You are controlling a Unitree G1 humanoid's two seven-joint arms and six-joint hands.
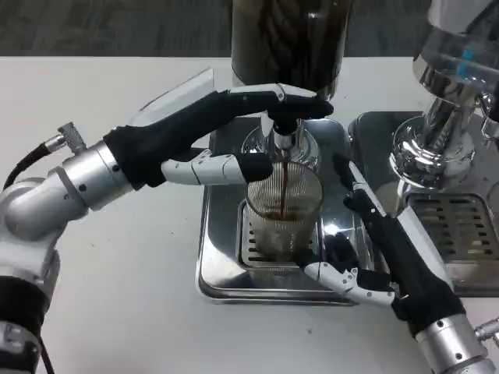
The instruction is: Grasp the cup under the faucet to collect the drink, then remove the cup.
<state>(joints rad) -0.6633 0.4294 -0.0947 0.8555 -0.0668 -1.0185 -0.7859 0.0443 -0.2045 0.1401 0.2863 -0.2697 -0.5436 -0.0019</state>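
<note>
Left hand (222, 128) reaches in over the faucet (282, 128): upper fingers lie on the tap lever, a lower finger hovers above the cup (283, 210) rim. We cannot tell whether it truly grips anything. Right hand (374, 249) lies just beside the cup, fingers spread, nothing grasped; contact with the glass we cannot tell. We note the ribbed clear cup upright on the metal drip tray (222, 265), directly under the faucet, a dark stream falling in. A second tray (460, 226) sits right on the white tabletop (117, 296).
</note>
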